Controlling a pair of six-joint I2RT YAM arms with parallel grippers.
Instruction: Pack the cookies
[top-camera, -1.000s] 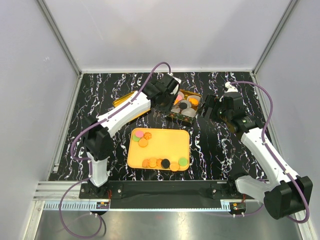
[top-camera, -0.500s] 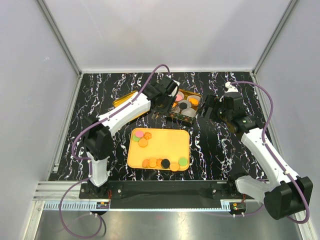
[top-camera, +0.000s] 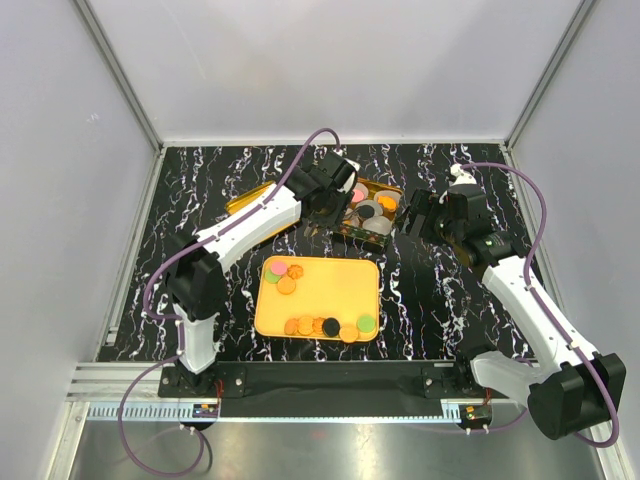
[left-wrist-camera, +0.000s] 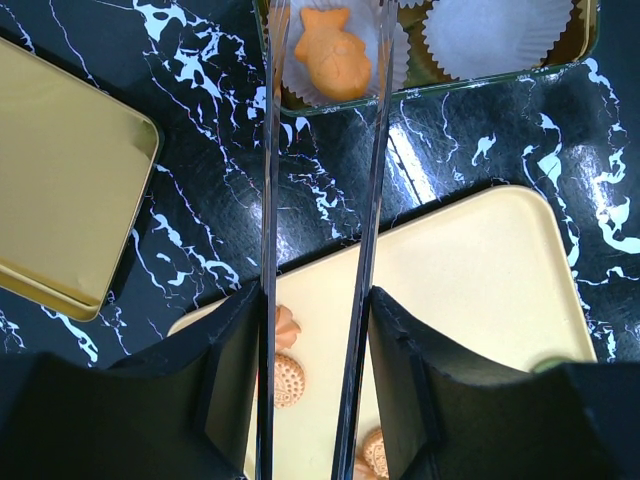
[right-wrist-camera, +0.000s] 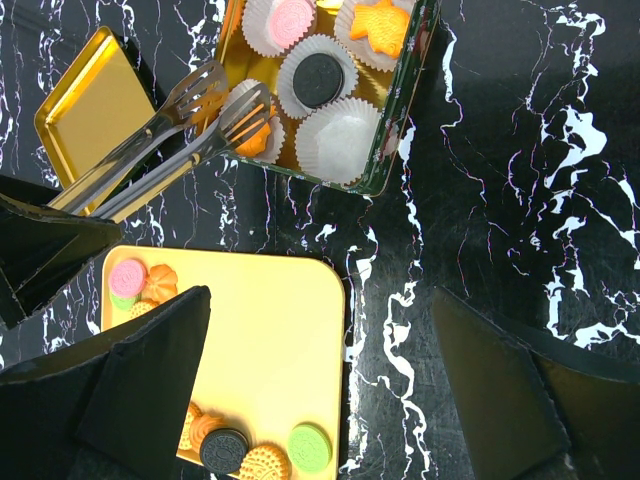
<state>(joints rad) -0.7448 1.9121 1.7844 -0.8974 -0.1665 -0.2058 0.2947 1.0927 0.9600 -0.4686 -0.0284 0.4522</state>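
My left gripper (left-wrist-camera: 315, 385) is shut on metal tongs (left-wrist-camera: 375, 190). The tongs' tips reach into the open tin box (top-camera: 372, 212) and stand on either side of an orange cookie (left-wrist-camera: 333, 40) lying in a white paper cup. The right wrist view shows the tongs (right-wrist-camera: 190, 130) over that cup. The box also holds a pink cookie (right-wrist-camera: 293, 15), a black cookie (right-wrist-camera: 318, 80), another orange cookie (right-wrist-camera: 378, 20) and an empty cup (right-wrist-camera: 340, 140). More cookies lie on the yellow tray (top-camera: 325, 280): a few at its far left (top-camera: 283, 272) and a row along its near edge (top-camera: 330, 327). My right gripper (right-wrist-camera: 320, 390) is open and empty, right of the box.
The box's gold lid (top-camera: 250, 200) lies on the black marbled table left of the box, under my left arm; it also shows in the left wrist view (left-wrist-camera: 60, 180). Grey walls enclose the table on three sides.
My left gripper with the tongs has barely moved. The right arm has not moved.
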